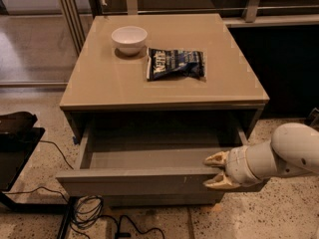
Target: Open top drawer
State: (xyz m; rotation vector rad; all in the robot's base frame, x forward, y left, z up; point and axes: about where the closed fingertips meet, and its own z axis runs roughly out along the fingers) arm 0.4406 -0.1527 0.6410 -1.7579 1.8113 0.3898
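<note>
The top drawer (149,180) of the taupe cabinet is pulled out and shows a shallow grey interior (154,156). Its flat front panel has small white marks right of centre. My gripper (215,171) is at the right end of the drawer's front edge, reaching in from the right on a white arm (284,156). Its two tan fingers stand apart. The upper fingertip (215,159) is over the drawer's inside and the lower one over the front panel's outer face. The lower drawer fronts are mostly hidden beneath the open drawer.
On the cabinet top (99,83) stand a white bowl (129,38) and a dark snack bag (175,63). Black cables (94,215) lie on the speckled floor at lower left. A dark object (15,128) sits at the left edge.
</note>
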